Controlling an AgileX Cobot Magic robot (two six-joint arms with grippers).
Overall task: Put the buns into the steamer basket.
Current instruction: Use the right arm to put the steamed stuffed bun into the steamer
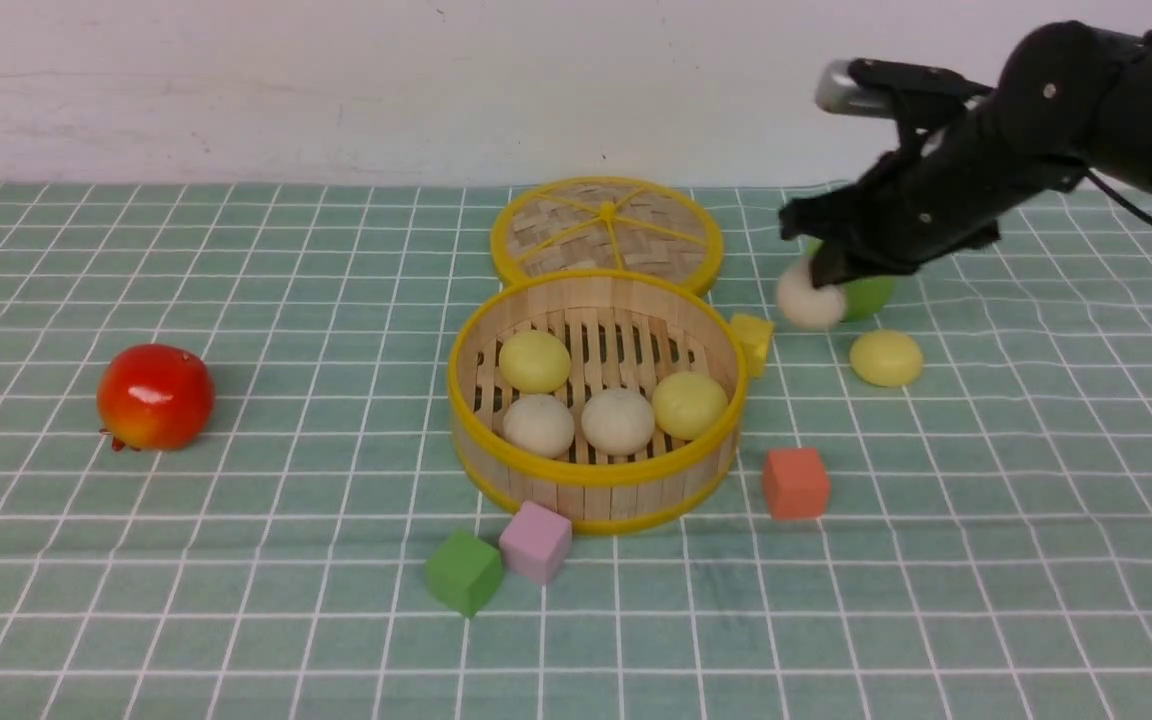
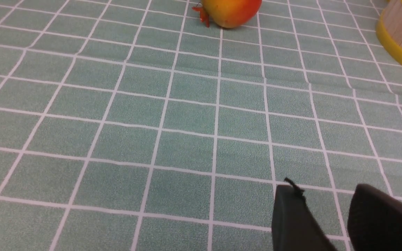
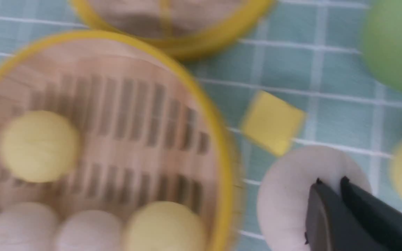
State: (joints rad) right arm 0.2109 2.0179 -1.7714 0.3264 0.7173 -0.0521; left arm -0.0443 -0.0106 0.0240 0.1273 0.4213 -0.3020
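The steamer basket [image 1: 596, 478] stands mid-table with several buns inside, two pale yellow [image 1: 534, 361] and two beige-white [image 1: 617, 420]. My right gripper [image 1: 826, 272] is shut on another beige-white bun [image 1: 808, 300], held to the right of the basket in front of the green apple. In the right wrist view the fingertips [image 3: 330, 183] pinch that bun [image 3: 284, 195] beside the basket rim [image 3: 222, 157]. One yellow bun [image 1: 886, 357] lies on the cloth further right. My left gripper [image 2: 326, 190] is open over bare cloth, holding nothing; it is out of the front view.
The woven lid [image 1: 606, 230] lies behind the basket. A green apple [image 1: 871, 295] sits behind the held bun. A yellow cube [image 1: 753, 340] touches the basket's right side. Orange [image 1: 795, 483], pink [image 1: 535, 541] and green [image 1: 463, 572] cubes lie in front. A red fruit [image 1: 155, 396] is far left.
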